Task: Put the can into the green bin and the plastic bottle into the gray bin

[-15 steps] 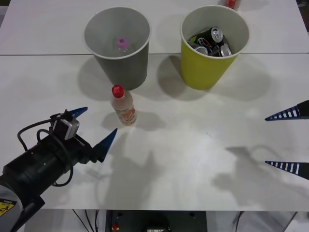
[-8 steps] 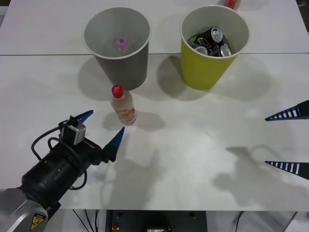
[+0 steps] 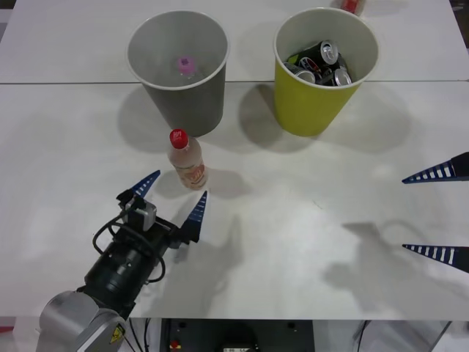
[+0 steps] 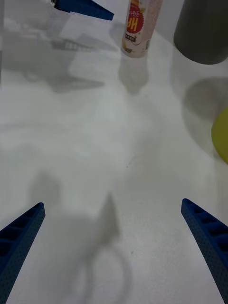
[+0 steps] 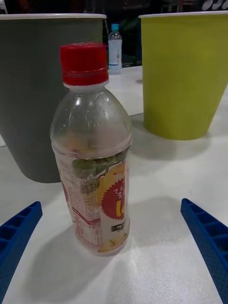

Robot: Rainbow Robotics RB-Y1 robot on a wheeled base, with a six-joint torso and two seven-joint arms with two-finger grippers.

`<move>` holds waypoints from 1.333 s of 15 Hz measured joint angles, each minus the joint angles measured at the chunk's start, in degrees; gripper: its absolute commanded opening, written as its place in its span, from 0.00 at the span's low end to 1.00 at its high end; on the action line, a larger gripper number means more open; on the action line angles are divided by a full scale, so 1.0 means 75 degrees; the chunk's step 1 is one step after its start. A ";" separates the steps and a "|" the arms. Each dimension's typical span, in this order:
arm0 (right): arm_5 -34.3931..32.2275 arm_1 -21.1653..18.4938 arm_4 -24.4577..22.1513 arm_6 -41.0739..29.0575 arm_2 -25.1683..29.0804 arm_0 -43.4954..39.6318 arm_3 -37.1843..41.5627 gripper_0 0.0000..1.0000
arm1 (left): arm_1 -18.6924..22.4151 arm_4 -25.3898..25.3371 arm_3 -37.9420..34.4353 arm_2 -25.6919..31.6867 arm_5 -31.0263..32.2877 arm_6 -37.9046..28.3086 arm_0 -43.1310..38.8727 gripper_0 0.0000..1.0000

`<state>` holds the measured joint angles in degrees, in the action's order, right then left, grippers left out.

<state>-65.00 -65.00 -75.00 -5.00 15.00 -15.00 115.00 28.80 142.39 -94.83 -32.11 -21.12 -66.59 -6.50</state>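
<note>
Right now I have the left end effector (image 3: 173, 196) low over the bench (image 3: 293, 220), its blue fingers spread wide and pointed at the plastic bottle (image 3: 187, 160), which stands upright just beyond the tips, toward 12 o'clock from them, not yet between them. In the left wrist view the bottle (image 5: 92, 152) sits centred between the two finger tips, red cap up, nothing touching it. The gray bin (image 3: 178, 67) stands close behind it at 12 o'clock, with a pink-capped bottle (image 3: 185, 65) already inside; the green bin (image 3: 325, 67) is off at about 2 o'clock from the bottle, with cans (image 3: 322, 62) in it. The right end effector (image 3: 438, 214) waits at the bench's right edge, fingers apart, holding nothing.

My worry is the approach: the bottle is light and tall (mostly empty, by the look of it), so if one finger arrives before the other it could tip or skid toward the gray bin's wall. Closing too near the base or on the tapered shoulder might squeeze it out of the grip. Lifting later, I need height enough to clear the bin's pale rim.
</note>
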 measured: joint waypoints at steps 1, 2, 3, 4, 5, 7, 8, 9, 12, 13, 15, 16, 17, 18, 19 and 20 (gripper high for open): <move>0.0000 0.0000 0.0000 0.0000 0.0000 0.0000 0.0000 1.00 | -0.0132 0.0028 0.0200 -0.0008 -0.0127 0.0023 0.0081 1.00; 0.0000 0.0000 0.0000 0.0000 0.0000 0.0000 0.0000 1.00 | -0.0247 0.0048 0.0384 -0.0008 -0.0227 0.0038 0.0155 1.00; 0.0000 0.0000 0.0000 0.0000 0.0000 0.0000 0.0000 1.00 | -0.0356 0.0058 0.0578 -0.0013 -0.0329 0.0041 0.0239 1.00; 0.0000 0.0000 0.0000 0.0000 0.0000 0.0000 0.0000 1.00 | -0.0433 0.0059 0.0751 -0.0023 -0.0412 0.0045 0.0331 1.00; 0.0000 0.0000 0.0000 0.0000 0.0000 0.0000 0.0000 1.00 | -0.0513 0.0060 0.0932 -0.0030 -0.0497 0.0052 0.0435 1.00; 0.0000 0.0000 0.0000 0.0000 0.0000 0.0000 0.0000 1.00 | -0.0596 0.0060 0.1181 -0.0032 -0.0581 0.0050 0.0624 1.00; 0.0000 0.0000 0.0000 0.0000 0.0000 0.0000 0.0000 1.00 | -0.0613 0.0058 0.1263 -0.0032 -0.0585 0.0036 0.0708 1.00; 0.0000 0.0000 0.0000 0.0000 0.0000 0.0000 0.0000 1.00 | -0.0636 0.0045 0.1357 -0.0032 -0.0586 0.0022 0.0809 1.00; 0.0000 0.0000 0.0000 0.0000 0.0000 0.0000 0.0000 1.00 | -0.0718 0.0012 0.1719 -0.0032 -0.0584 0.0009 0.1127 1.00; 0.0000 0.0000 0.0000 0.0000 0.0000 0.0000 0.0000 1.00 | -0.0737 -0.0008 0.1806 -0.0032 -0.0584 0.0004 0.1238 1.00; 0.0000 0.0000 0.0000 0.0000 0.0000 0.0000 0.0000 1.00 | -0.0747 -0.0035 0.1926 -0.0032 -0.0578 -0.0035 0.1409 1.00; 0.0000 0.0000 0.0000 0.0000 0.0000 0.0000 0.0000 1.00 | -0.0747 -0.0047 0.1994 -0.0032 -0.0577 -0.0047 0.1496 1.00; 0.0000 0.0000 0.0000 0.0000 0.0000 0.0000 0.0000 1.00 | -0.0747 -0.0067 0.2050 -0.0032 -0.0565 -0.0077 0.1587 1.00; 0.0000 0.0000 0.0000 0.0000 0.0000 0.0000 0.0000 1.00 | -0.0748 -0.0087 0.2104 -0.0032 -0.0546 -0.0103 0.1680 1.00; 0.0000 0.0000 0.0000 0.0000 0.0000 0.0000 0.0000 1.00 | -0.0748 -0.0099 0.2178 -0.0032 -0.0539 -0.0108 0.1752 1.00; 0.0000 0.0000 0.0000 0.0000 0.0000 0.0000 0.0000 1.00 | -0.0756 -0.0121 0.2263 -0.0032 -0.0531 -0.0109 0.1833 1.00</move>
<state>-65.00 -65.00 -75.00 -5.00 15.00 -15.00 115.00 23.14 141.49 -77.86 -32.35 -25.11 -67.41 7.25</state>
